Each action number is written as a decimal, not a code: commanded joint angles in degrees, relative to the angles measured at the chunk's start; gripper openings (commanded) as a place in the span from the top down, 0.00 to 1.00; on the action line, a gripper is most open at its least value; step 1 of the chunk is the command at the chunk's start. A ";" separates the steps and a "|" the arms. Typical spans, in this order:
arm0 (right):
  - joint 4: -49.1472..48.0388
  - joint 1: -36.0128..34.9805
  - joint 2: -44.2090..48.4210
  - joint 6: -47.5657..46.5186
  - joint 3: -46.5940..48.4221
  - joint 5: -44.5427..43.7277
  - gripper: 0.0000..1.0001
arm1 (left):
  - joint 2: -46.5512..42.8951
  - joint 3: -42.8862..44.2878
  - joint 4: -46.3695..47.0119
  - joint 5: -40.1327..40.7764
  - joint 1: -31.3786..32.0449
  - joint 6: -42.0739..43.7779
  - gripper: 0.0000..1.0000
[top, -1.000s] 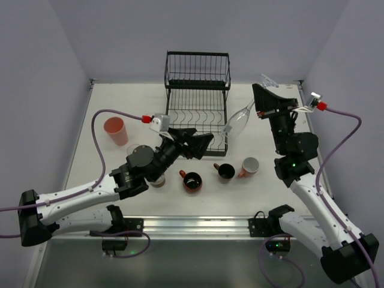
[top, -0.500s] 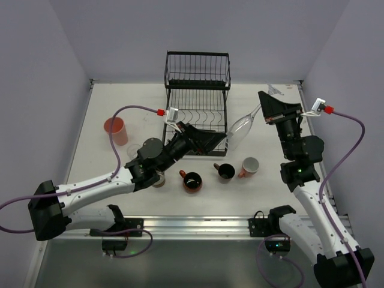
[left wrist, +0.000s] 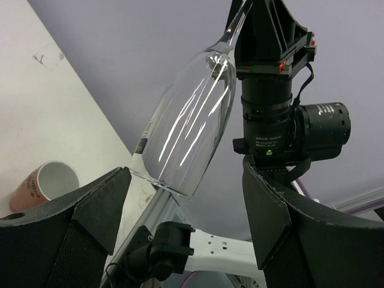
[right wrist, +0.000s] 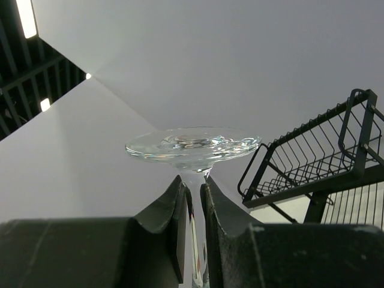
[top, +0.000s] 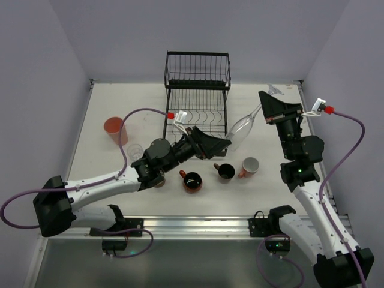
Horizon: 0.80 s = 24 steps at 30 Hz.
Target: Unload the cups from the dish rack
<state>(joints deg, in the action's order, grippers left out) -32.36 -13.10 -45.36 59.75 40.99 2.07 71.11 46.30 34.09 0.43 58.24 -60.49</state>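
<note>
Top external: right tool (top: pixel 265 114) clamps glass (top: pixel 240 128) stem; left tool (top: pixel 224 144) straddles rim.

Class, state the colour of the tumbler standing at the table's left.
Salmon pink; the tumbler shows best in the top external view.

My left arm (top: pixel 114 179) is covering most of a cup (top: pixel 159 183) at the table (top: pixel 240 198) near edge. My right gripper (right wrist: pixel 193 186) is holding the glass (right wrist: pixel 193 144) stem; the left wrist view's top edge is cutting off its foot.
</note>
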 commanded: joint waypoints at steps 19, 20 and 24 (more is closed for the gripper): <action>-7.11 0.18 -0.07 2.04 -1.00 -3.21 1.00 | 0.25 0.28 5.63 -4.90 1.26 -1.91 0.20; -7.10 0.10 -0.08 2.13 -1.18 -3.30 1.00 | 0.86 0.45 7.90 -5.34 1.26 -2.61 0.20; -8.25 0.18 0.36 2.92 -2.58 -3.12 1.00 | 4.29 1.16 13.54 -6.93 1.26 -3.41 0.28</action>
<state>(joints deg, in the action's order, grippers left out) -35.20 -13.10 -45.65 60.51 38.81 -0.60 73.41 46.04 39.66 -4.36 59.29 -62.54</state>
